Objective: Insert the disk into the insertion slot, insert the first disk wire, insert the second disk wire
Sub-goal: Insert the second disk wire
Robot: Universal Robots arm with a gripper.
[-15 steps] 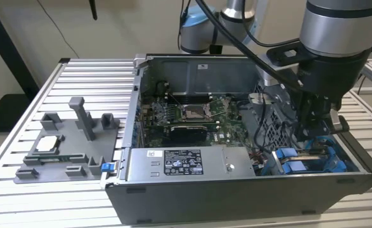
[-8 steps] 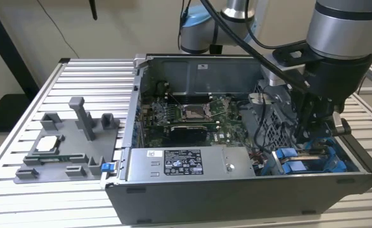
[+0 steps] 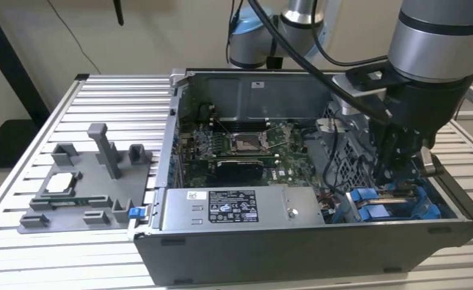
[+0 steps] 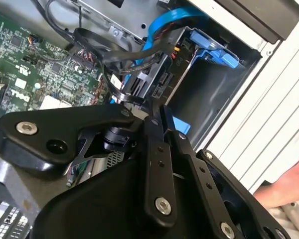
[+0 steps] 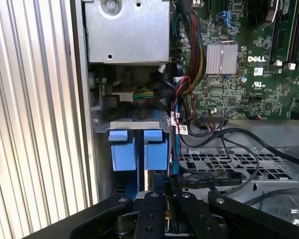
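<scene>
Down at the case's five-o'clock corner, I am working my gripper (image 3: 404, 158) over the insertion slot (image 3: 389, 202).
Fingers pressed together, pinching a thin, floppy disk wire (image 4: 139, 87) near its stiff plug.

Robotics laboratory: an opened computer case (image 3: 301, 229) is lying on a slotted aluminium bench (image 3: 107, 103), a grey fixture tray (image 3: 83, 199) sitting beside it.

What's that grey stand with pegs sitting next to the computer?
The stand is a matte grey plastic-looking base with a tall post, shorter blocks and small open pockets. It lies flat on the ribbed metal table, on the exterior view's left of the open case. A square silver chip rests on it.
</scene>
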